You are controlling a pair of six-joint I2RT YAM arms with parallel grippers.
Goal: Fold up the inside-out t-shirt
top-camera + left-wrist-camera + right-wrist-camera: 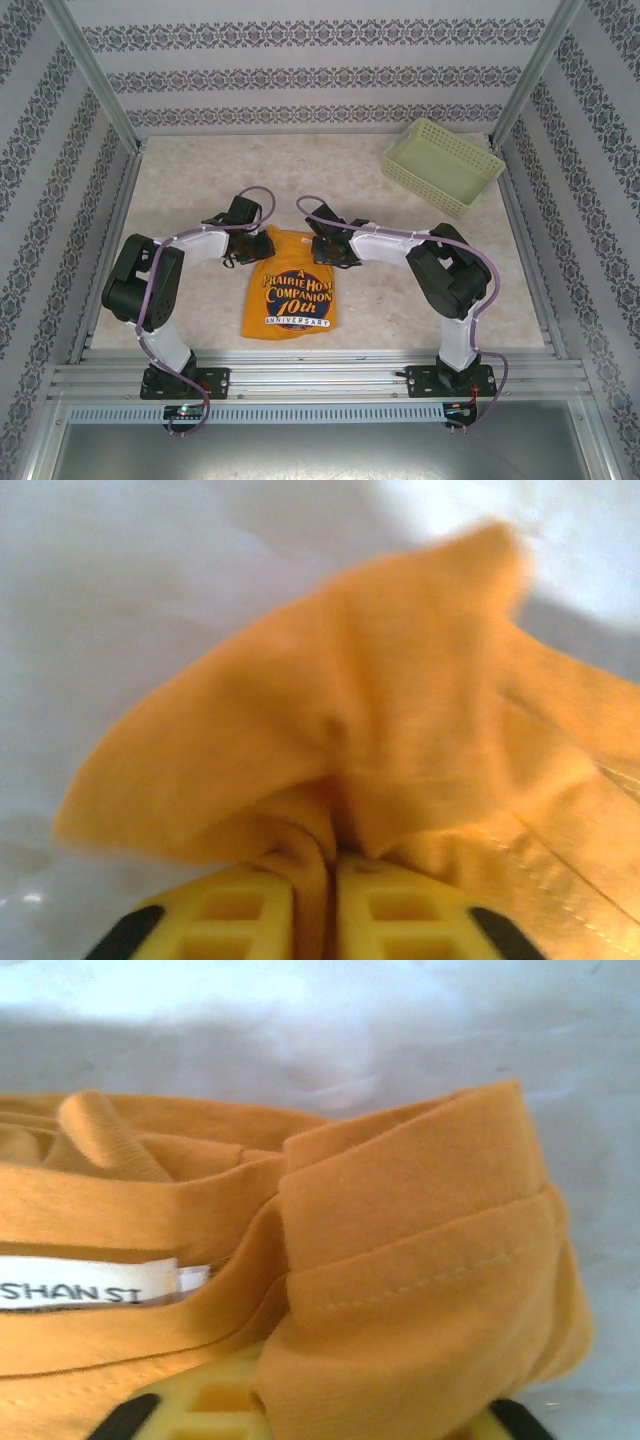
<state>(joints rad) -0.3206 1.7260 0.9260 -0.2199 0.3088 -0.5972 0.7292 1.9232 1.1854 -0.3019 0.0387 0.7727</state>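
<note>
So the right-side-out t-shirt point(290, 295) lies mid desk point(420, 300), long axis near-to-far, and the left fingers point(250, 920) and right fingers point(215, 1400) are each pinched tight on a far corner, equally close.

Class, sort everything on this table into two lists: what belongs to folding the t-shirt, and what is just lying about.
Belongs:
orange t-shirt
left arm's fingers, shut on its cloth
right arm's fingers, gripping its shoulder

Lying about:
pale green basket, far right corner
</note>
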